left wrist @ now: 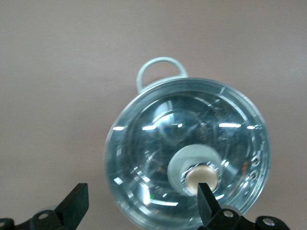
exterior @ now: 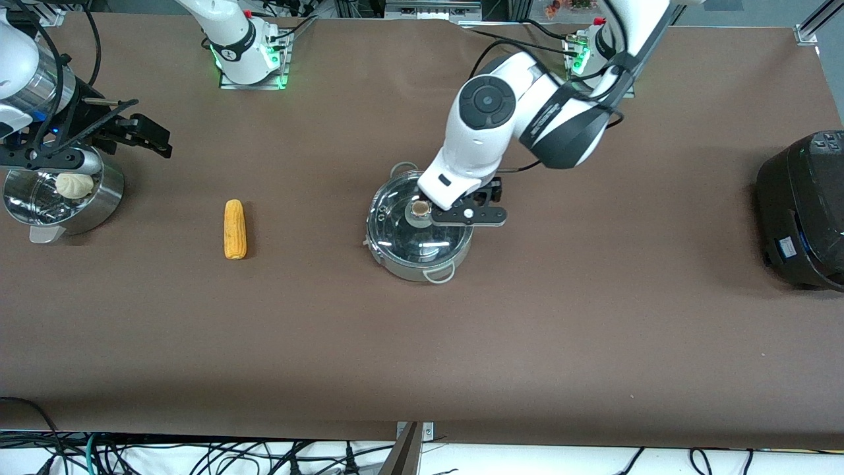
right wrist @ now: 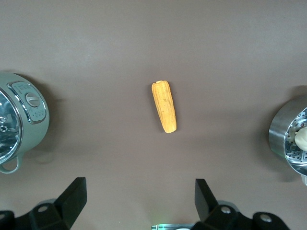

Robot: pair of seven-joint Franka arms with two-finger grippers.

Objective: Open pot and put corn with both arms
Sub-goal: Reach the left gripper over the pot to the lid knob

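The steel pot (exterior: pixel 422 267) stands mid-table with its glass lid (exterior: pixel 415 237) on it; the lid's tan knob (exterior: pixel 420 210) points up. My left gripper (exterior: pixel 436 206) hangs just over the lid, open. In the left wrist view one finger (left wrist: pixel 207 199) sits by the knob (left wrist: pixel 200 175), the other (left wrist: pixel 76 202) is out past the lid's rim (left wrist: pixel 117 143), and the gripper (left wrist: pixel 142 197) holds nothing. The corn (exterior: pixel 235 229) lies flat on the table toward the right arm's end. My right gripper (exterior: pixel 150 137) is open and empty, up over the table beside the steamer bowl; its wrist view shows the corn (right wrist: pixel 164 106).
A perforated steel steamer bowl (exterior: pixel 99 201) with a white bun (exterior: pixel 74 185) stands at the right arm's end. A big black cooker (exterior: pixel 804 204) stands at the left arm's end. The pot (right wrist: pixel 21 120) and steamer bowl (right wrist: pixel 283 132) flank the corn in the right wrist view.
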